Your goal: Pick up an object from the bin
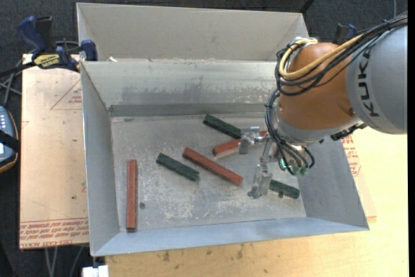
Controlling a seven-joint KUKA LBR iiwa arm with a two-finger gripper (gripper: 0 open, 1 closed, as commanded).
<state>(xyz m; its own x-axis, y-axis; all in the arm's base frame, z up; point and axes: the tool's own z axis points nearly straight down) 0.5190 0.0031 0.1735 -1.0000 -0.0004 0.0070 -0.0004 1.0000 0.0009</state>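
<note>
A short dark green block lies on the bin floor at the near right, close to the foot of the right wall. It lies flat, with its long side running left to right and slightly slanted. The hand is low in the bin just to the left of this block, its tip at or close to the floor. Whether it touches the block cannot be told, nor whether the hand is open or closed. The arm's orange cover and its cables hang over the right part of the bin.

To the left of the hand a long red-brown stick lies slantwise at mid-floor. A short red-brown piece lies just beyond its far side. Farther back lies a dark green stick, tilted down to the right. Another dark green stick lies left of centre. Well apart from these, a long red-brown rod lies along the foot of the left wall of the grey bin.
</note>
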